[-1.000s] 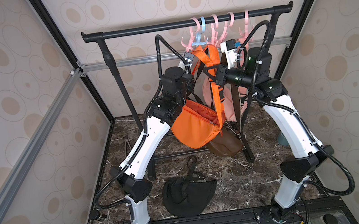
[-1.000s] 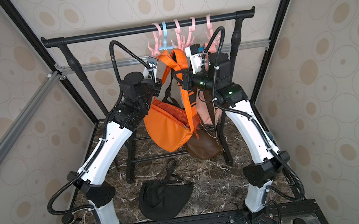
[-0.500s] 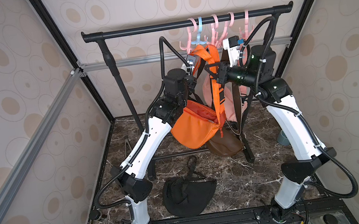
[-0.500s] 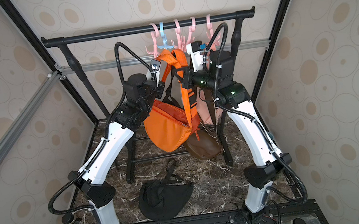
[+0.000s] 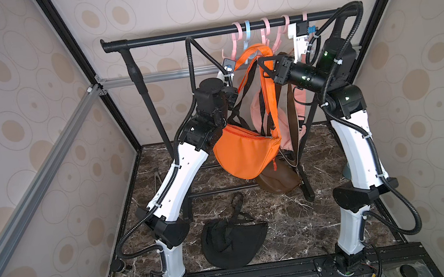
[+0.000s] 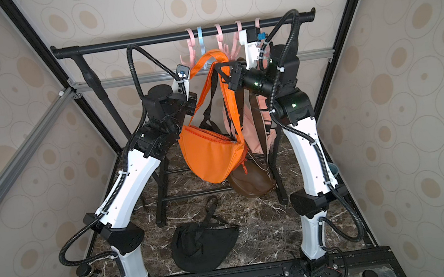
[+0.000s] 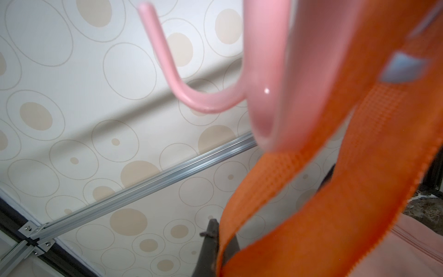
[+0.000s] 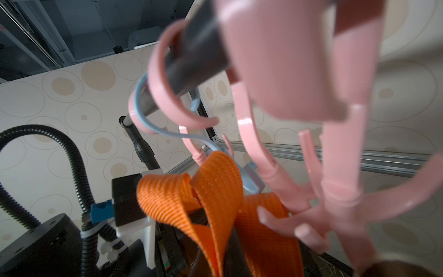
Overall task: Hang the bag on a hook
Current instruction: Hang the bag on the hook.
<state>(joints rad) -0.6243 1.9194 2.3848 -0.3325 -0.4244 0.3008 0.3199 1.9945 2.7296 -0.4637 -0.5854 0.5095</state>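
The orange bag (image 5: 246, 153) (image 6: 211, 155) hangs in mid-air by its orange strap (image 5: 254, 50) (image 6: 211, 56) (image 8: 215, 182), whose top loop reaches the lower ends of the hooks. My left gripper (image 5: 236, 70) (image 7: 220, 230) is shut on the strap's left run. My right gripper (image 5: 263, 66) (image 6: 221, 71) (image 8: 215, 237) is shut on its right run. The strap arches over the blue hook (image 5: 247, 35) (image 8: 167, 132); I cannot tell whether it rests on a prong. Pink hooks (image 5: 240, 40) (image 7: 191, 96) (image 8: 263, 167) flank it on the black rail (image 5: 187, 35) (image 6: 129, 43).
A pink bag (image 5: 256, 111) and a brown bag (image 5: 278, 179) hang from hooks behind the orange one. A black bag (image 5: 231, 242) lies on the marble floor in front. The rack's black uprights (image 5: 149, 108) stand behind my arms.
Both grippers have risen a little with the strap, carrying its loop higher among the hook ends. The orange bag has lifted slightly.
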